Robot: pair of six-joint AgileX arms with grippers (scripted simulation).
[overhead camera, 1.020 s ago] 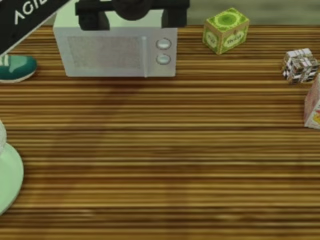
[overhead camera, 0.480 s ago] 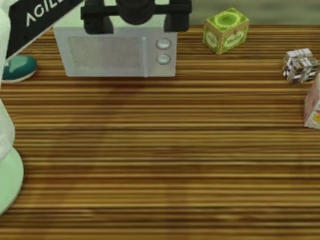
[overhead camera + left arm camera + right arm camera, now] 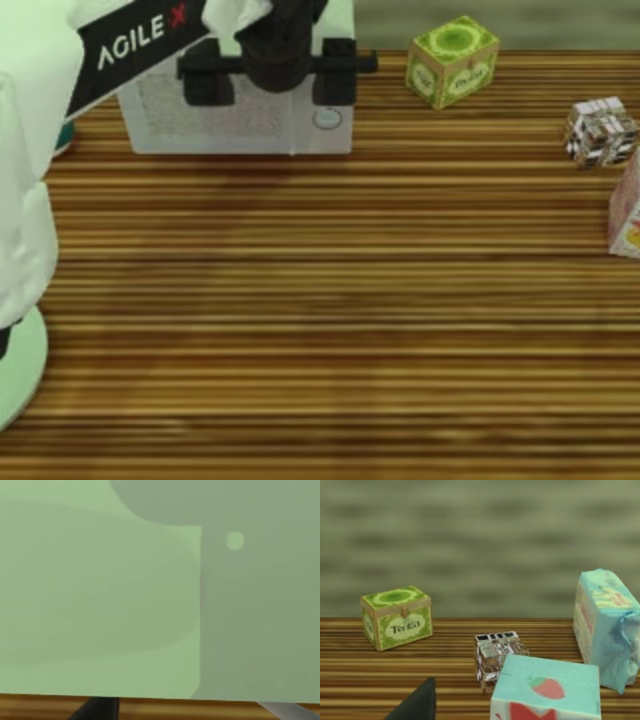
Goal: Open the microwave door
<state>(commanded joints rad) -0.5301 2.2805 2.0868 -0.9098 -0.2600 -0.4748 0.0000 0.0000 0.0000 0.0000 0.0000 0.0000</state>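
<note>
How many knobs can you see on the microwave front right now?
1: a round silver knob on the microwave, right of the door. The left tool hangs over the panel, so another may be hidden.

We see a green tea box [image 3: 452, 61] on our striped wooden table [image 3: 330, 300], a patterned cube [image 3: 600, 131] near the right edge, and a strawberry carton [image 3: 545, 690] beside it.

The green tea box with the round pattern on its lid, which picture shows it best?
The right wrist view shows the green cube-shaped tea box best: two sides, the lid and its label are plain. The top view shows it smaller, at the table's far edge, right of the pale grey-white microwave. The left wrist view does not show it.
</note>
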